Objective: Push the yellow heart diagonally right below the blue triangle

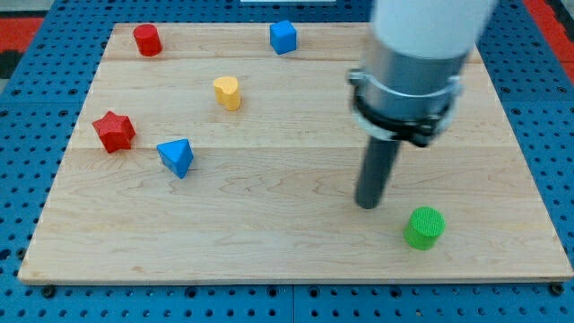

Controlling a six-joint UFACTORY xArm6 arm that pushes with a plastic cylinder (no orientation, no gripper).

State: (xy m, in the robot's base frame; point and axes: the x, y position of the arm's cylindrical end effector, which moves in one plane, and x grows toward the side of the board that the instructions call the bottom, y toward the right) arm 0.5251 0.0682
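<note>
The yellow heart [228, 92] lies on the wooden board [269, 233] in the upper middle-left. The blue triangle [176, 157] lies below it and to its left, apart from it. My tip [369, 205] rests on the board at the view's lower right, far to the right of both blocks and touching neither. The rod rises from the tip into the arm's grey collar.
A red star [114, 131] sits left of the blue triangle. A red cylinder [147, 39] is at the top left and a blue cube [283, 37] at the top middle. A green cylinder [423, 227] stands just right of and below my tip.
</note>
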